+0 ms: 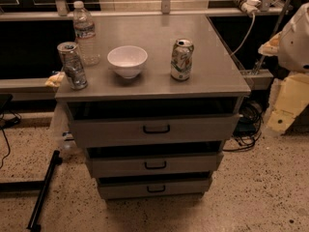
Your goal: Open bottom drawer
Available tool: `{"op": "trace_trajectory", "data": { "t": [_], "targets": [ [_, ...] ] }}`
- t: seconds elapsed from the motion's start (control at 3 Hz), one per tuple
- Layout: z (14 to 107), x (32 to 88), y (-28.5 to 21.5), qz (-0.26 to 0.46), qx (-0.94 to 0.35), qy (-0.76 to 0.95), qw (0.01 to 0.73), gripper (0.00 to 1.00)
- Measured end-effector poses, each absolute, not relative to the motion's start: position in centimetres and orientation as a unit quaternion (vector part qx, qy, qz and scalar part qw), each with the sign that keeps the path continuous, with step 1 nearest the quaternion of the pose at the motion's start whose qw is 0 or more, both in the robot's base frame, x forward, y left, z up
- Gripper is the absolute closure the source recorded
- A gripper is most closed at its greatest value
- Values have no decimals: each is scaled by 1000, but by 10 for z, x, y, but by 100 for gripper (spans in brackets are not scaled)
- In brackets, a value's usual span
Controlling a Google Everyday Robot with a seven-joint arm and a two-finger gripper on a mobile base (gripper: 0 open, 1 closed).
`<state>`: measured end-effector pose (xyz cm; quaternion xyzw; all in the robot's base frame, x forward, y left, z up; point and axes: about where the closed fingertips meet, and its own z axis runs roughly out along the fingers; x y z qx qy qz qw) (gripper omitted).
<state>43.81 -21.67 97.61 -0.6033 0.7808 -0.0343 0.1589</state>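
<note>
The bottom drawer (154,187) is the lowest and slimmest of three grey metal fronts in the cabinet (231,83). It has a small black bar handle (156,189), and a dark gap runs above its front. The middle drawer (154,165) and the top drawer (154,129) sit above it, each with a dark gap over it too. My open right gripper is in view. Its white rounded part and cream-coloured fingers show at the right edge, to the right of the drawers.
On the cabinet top stand a water bottle (85,33), a silver can (72,65), a white bowl (127,60) and a green can (182,59). A black pole (43,190) lies on the floor at left. Cables (248,129) lie at right.
</note>
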Motion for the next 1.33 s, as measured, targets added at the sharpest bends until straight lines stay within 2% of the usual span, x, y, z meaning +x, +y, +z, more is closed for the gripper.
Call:
{"op": "trace_trajectory", "data": {
  "t": [0.33,0.67,1.33],
  "targets": [
    [976,438,-217,-34,-603,781,159,0],
    [949,437,-211,-23,-600,781,173,19],
    [802,407,-155,85,-605,763,211,65]
  ]
}}
